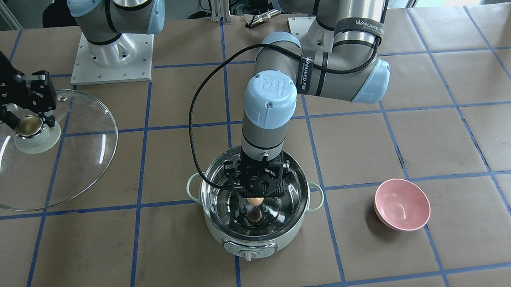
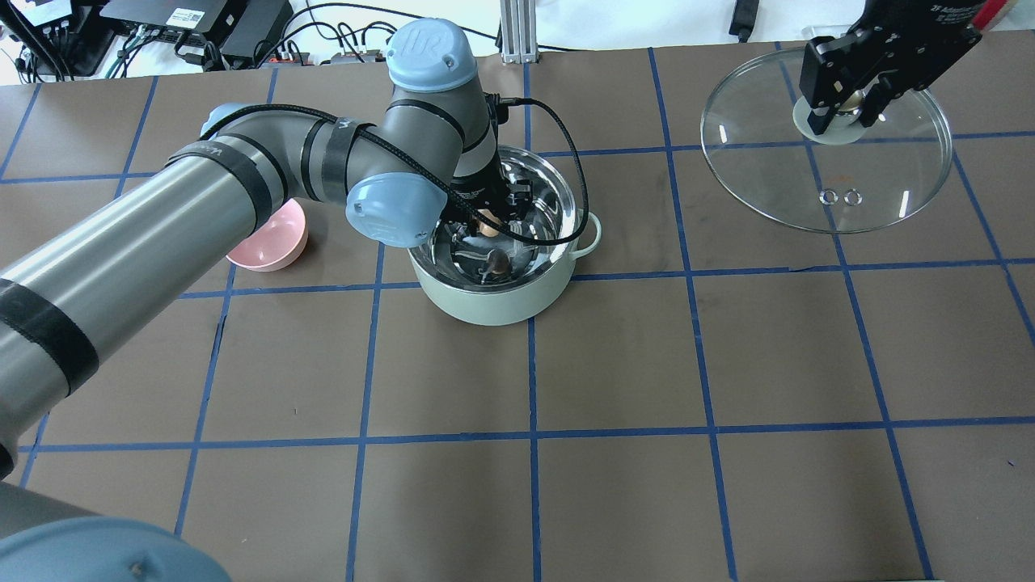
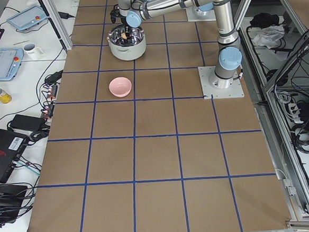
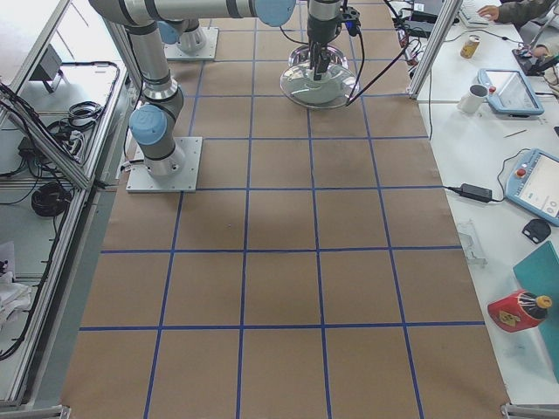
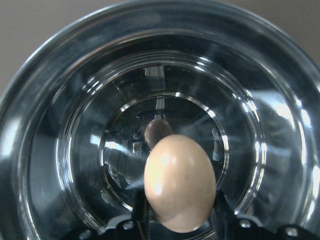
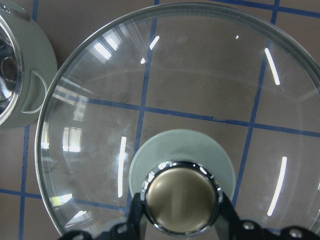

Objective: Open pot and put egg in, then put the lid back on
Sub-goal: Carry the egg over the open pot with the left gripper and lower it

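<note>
Left arm reaches over the pot (image 1: 288, 239), which stands open near the middle of the table (image 1: 466, 120) with its white dial (image 1: 249, 254) facing the operators' side. Left gripper (image 5: 179, 207) points straight down into the pot's mouth, its fingers clamped on either side of the egg (image 5: 180, 187). The egg is tan and held with its long axis roughly level. It hangs inside the steel bowl and clear of the floor, where a small dark reflection of it (image 5: 157, 132) shows separately, just beyond it in the wrist view. Right gripper (image 6: 181, 200) is well apart from the pot, on the robot's right, with its jaws clenched on the beige-topped knob (image 6: 181, 202) of the glass lid (image 2: 825, 178). The lid hangs dome-up from that grip and looks slightly tilted. It appears raised well above the table. Two small vent holes (image 2: 841, 197) show near the lid's rim on the robot's side. Pink bowl (image 1: 402, 204) sits upright on the table on the robot's left of the pot, near it but not touching.
</note>
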`<state>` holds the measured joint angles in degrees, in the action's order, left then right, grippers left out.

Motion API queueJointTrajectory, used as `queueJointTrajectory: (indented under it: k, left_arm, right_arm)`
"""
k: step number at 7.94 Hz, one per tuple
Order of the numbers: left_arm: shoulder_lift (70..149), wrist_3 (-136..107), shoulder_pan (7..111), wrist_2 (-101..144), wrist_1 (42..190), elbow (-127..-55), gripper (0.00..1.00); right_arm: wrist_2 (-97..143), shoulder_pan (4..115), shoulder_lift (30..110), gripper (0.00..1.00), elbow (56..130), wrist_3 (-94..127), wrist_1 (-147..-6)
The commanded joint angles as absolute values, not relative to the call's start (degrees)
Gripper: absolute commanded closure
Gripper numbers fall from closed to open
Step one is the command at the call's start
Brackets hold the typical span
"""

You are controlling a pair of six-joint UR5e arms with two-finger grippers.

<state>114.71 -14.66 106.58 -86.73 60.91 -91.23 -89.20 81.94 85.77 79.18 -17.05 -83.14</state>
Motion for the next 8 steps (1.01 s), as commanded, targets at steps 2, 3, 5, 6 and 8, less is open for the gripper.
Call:
queueJointTrajectory:
  k: [2, 3, 5, 6, 8]
  left_arm:
    - [116.8, -14.5, 106.7, -86.7, 60.9, -91.8, 0.63]
    - [116.9, -14.6, 106.6, -86.7, 60.9, -91.9, 0.46]
    - [116.5, -14.8, 106.7, -86.7, 60.8, -91.9, 0.14]
    - [115.2, -15.2, 106.8, -86.5, 60.6, -91.9, 0.00]
    - [110.3, -14.9, 106.8, -86.7, 63.6, -91.7, 0.00]
  right_arm:
    - [-89.0, 81.9, 85.8, 1.00, 79.2, -17.1, -83.1]
    - [-89.0, 81.9, 85.8, 1.00, 79.2, -17.1, -83.1]
    - [-88.9, 82.0, 85.8, 1.00, 79.2, -17.1, -83.1]
    - [-89.0, 81.9, 85.8, 1.00, 79.2, -17.1, -83.1]
    - [-88.6, 82.0, 86.1, 1.00, 79.2, -17.1, -83.1]
